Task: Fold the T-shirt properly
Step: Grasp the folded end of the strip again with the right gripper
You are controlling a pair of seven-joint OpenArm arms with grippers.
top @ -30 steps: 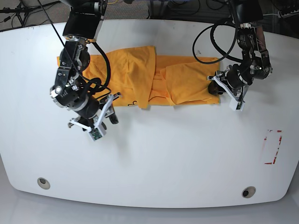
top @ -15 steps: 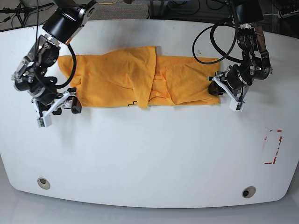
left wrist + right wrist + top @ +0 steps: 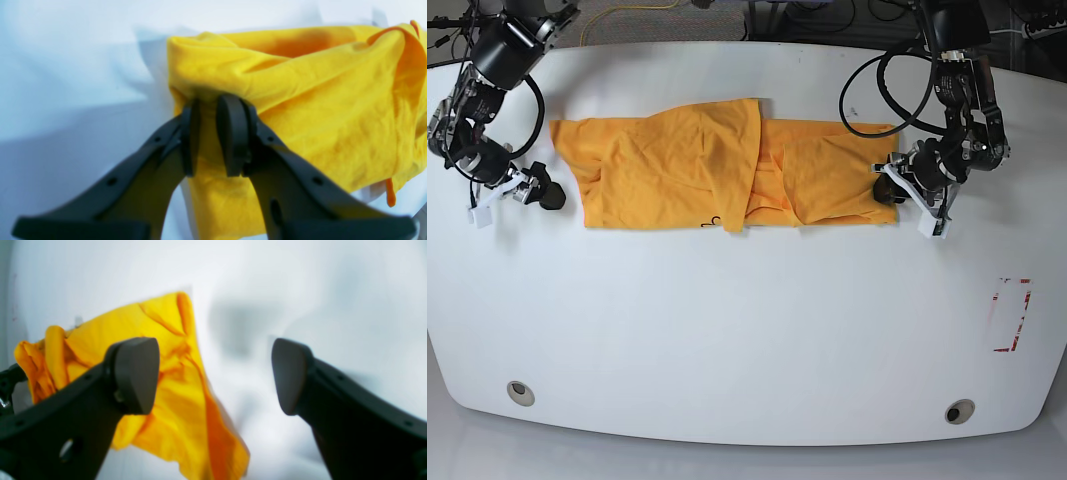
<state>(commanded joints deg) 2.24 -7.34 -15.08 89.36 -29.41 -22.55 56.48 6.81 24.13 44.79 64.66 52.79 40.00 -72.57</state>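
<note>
The T-shirt [image 3: 717,165] lies as a long orange-yellow band across the far half of the white table, with one layer folded over near its middle. My left gripper [image 3: 886,190] is at the band's right end, shut on a bunched corner of the T-shirt [image 3: 317,110]; in the left wrist view, cloth fills the narrow gap in the left gripper [image 3: 206,140]. My right gripper [image 3: 540,186] hovers just off the band's left end and stands open. In the right wrist view, the wide-apart right gripper [image 3: 213,373] has the T-shirt's edge and table between its fingers, and the T-shirt [image 3: 173,400] lies behind its left finger.
A red-marked rectangle [image 3: 1010,315] sits on the table at the right. Two round holes [image 3: 520,391] [image 3: 959,411] lie near the front edge. Cables run along the back edge behind the table.
The right arm has swung from in front of the shirt out to its left end, gripper open. The left arm has stayed put, holding the right end.
</note>
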